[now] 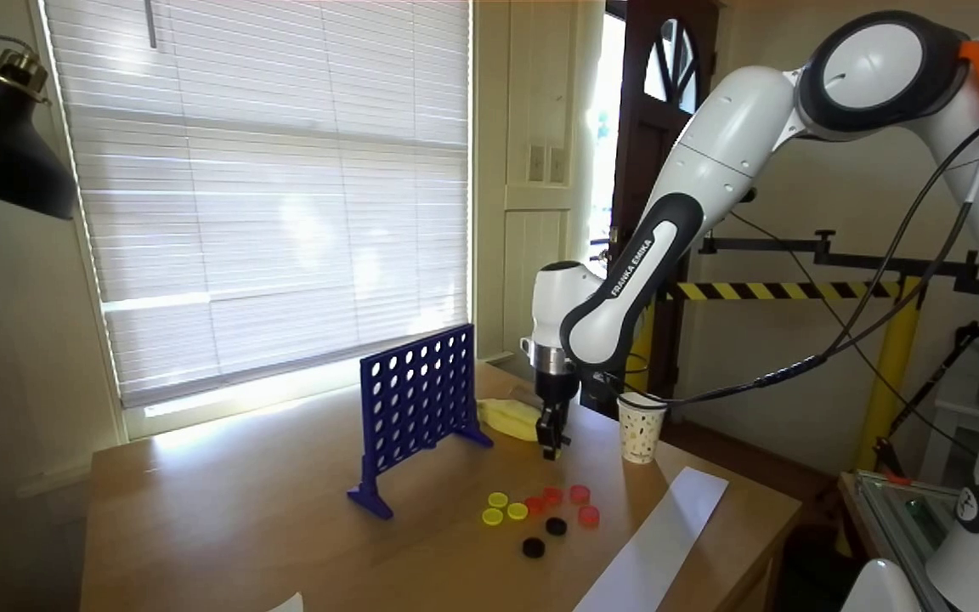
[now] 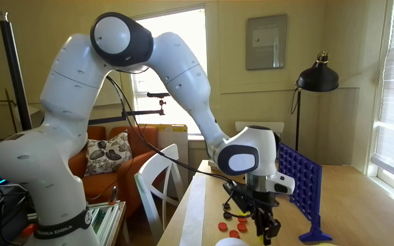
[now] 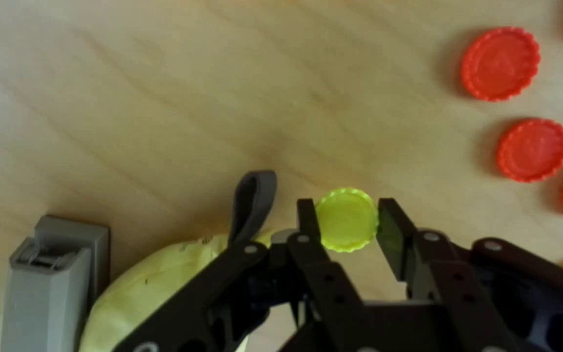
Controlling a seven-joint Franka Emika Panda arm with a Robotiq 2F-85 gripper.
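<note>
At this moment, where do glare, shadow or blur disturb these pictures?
In an exterior view, the window is washed out; in an exterior view, glare lies on the table below the blinds; in the wrist view, the picture is slightly soft, red discs cast faint shadows, yet the yellow disc shows its ridged rim.

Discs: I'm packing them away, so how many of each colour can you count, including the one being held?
Yellow discs: 4, one held by the end effector
Red discs: 4
Black discs: 2
Total: 10
</note>
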